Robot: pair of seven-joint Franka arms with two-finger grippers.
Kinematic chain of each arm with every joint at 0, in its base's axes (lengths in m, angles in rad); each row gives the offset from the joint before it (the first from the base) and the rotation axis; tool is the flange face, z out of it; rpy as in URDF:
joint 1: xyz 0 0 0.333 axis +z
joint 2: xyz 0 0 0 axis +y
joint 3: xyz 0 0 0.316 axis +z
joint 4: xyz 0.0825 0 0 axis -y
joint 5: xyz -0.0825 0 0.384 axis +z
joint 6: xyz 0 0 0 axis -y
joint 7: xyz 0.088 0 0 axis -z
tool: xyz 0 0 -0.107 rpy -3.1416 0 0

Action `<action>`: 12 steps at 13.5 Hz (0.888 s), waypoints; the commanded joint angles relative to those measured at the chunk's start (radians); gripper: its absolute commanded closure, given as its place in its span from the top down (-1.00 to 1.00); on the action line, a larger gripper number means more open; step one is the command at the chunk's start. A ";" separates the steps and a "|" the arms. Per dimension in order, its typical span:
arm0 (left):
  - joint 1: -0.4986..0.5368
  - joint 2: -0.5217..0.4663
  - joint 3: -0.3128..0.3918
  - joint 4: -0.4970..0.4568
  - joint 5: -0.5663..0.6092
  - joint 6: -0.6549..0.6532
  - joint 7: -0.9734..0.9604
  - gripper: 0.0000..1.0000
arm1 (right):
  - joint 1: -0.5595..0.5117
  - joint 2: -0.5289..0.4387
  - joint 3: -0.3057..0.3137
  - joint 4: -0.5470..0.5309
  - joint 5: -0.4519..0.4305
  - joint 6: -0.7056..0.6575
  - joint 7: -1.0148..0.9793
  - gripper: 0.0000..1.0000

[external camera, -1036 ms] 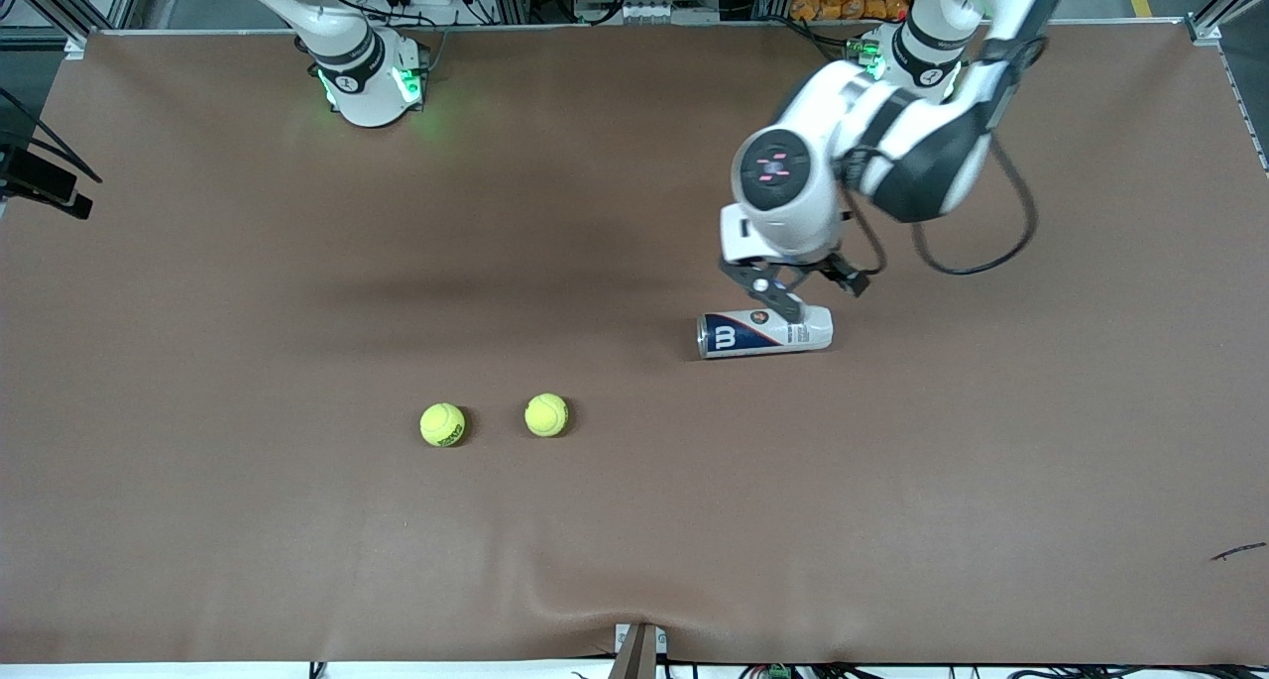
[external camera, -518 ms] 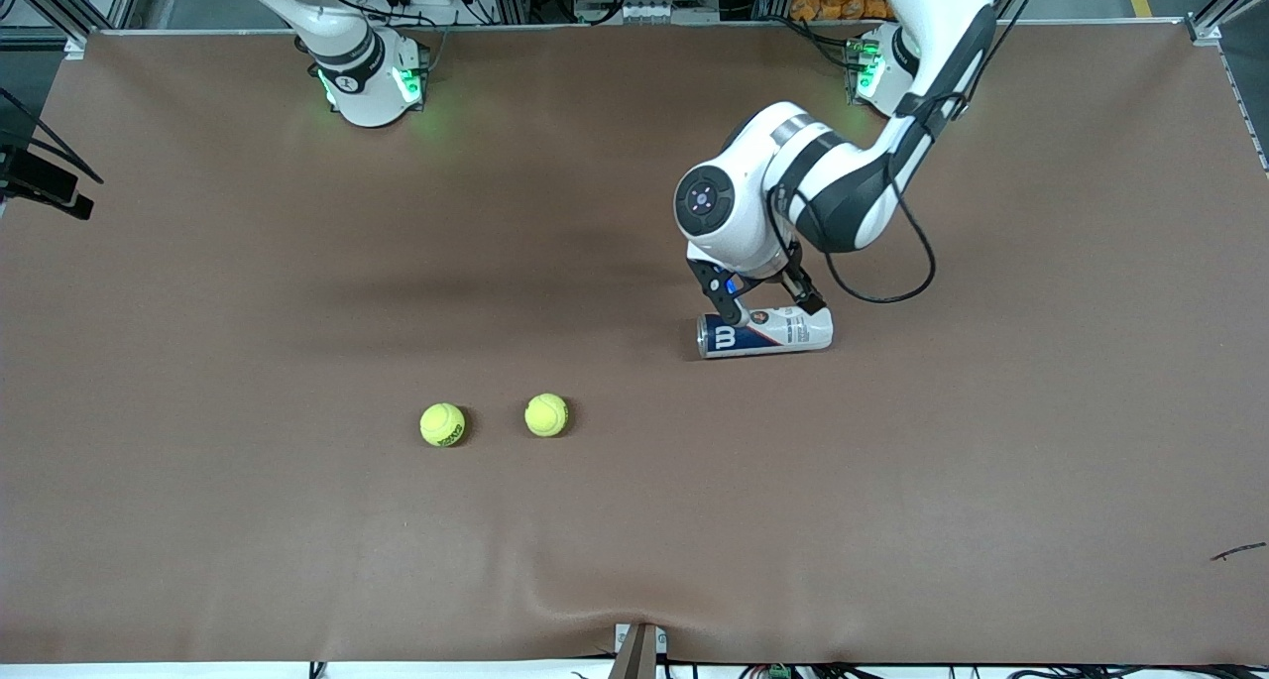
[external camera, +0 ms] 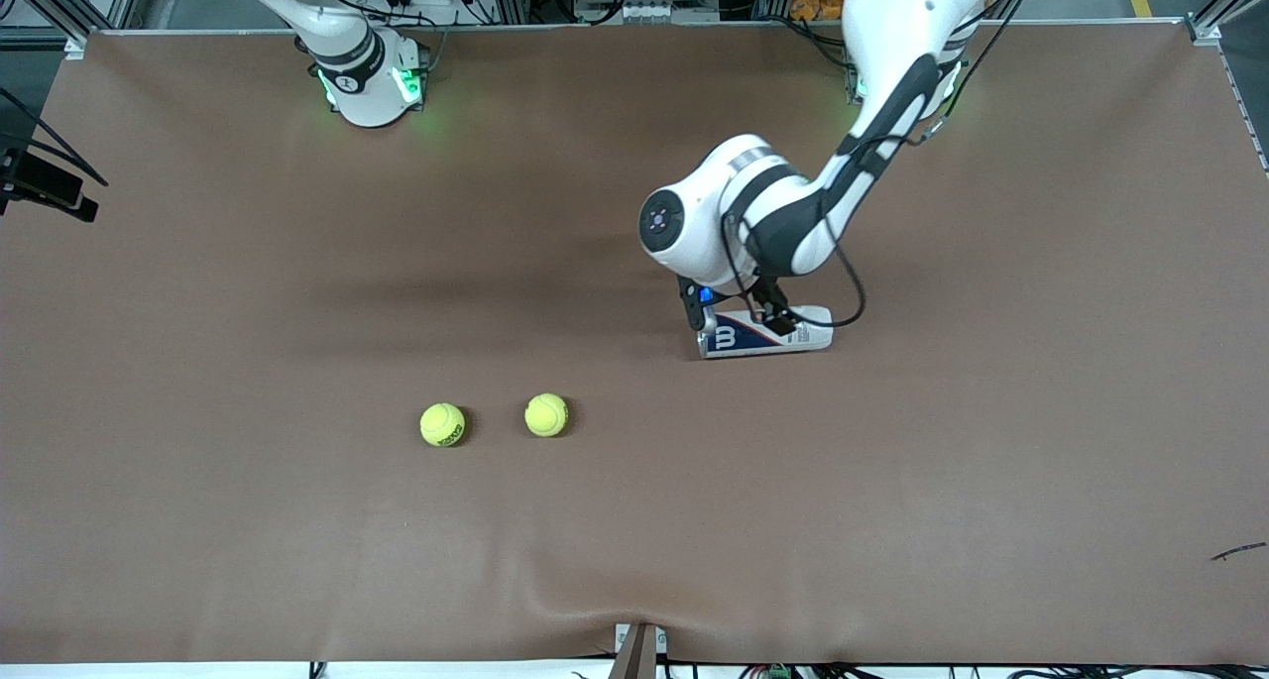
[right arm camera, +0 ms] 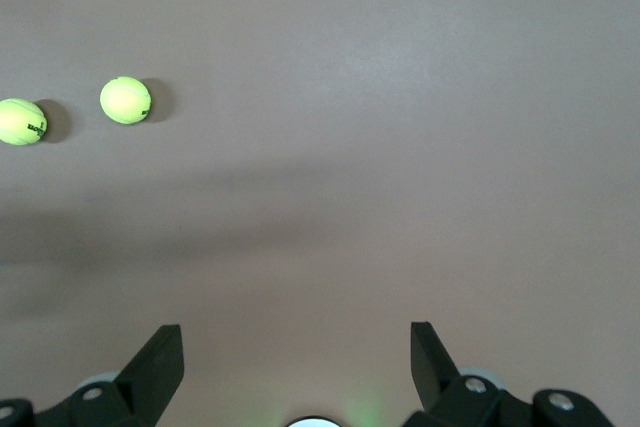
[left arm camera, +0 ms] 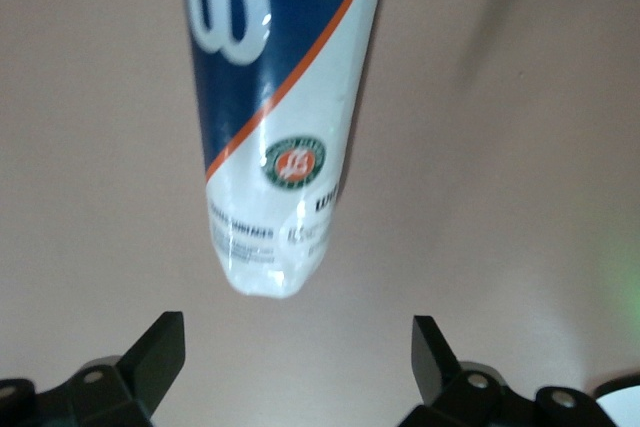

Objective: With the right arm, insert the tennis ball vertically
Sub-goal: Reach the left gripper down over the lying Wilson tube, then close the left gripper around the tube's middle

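Two yellow tennis balls (external camera: 442, 424) (external camera: 546, 414) lie side by side on the brown mat, nearer the front camera; the right wrist view also shows these balls (right arm camera: 22, 121) (right arm camera: 125, 100). A white and blue ball can (external camera: 765, 332) lies on its side, farther from the camera, toward the left arm's end. My left gripper (external camera: 739, 317) hangs open just over the can. In the left wrist view the can (left arm camera: 280, 117) ends just short of that gripper (left arm camera: 297, 332), with nothing between the fingers. My right gripper (right arm camera: 297, 342) is open and empty, high near its base (external camera: 367, 79), and waits.
The brown mat (external camera: 892, 481) has a wrinkle (external camera: 634, 610) at the edge nearest the camera. A small dark sliver (external camera: 1237, 552) lies near the corner at the left arm's end. My right gripper (external camera: 45, 191) juts in at the right arm's end.
The left arm has swung toward the right arm's end and come down over the can, turning its open gripper. The can, the balls and the right arm have not moved.
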 commanded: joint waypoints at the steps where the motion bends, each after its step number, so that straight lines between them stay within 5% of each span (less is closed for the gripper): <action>1: -0.009 0.041 0.004 0.040 0.041 -0.013 0.048 1.00 | -0.009 0.012 0.013 0.009 -0.006 -0.003 0.004 1.00; 12: 0.002 0.107 0.013 0.074 0.055 0.051 0.121 1.00 | 0.020 0.062 0.016 0.009 0.003 -0.002 0.002 1.00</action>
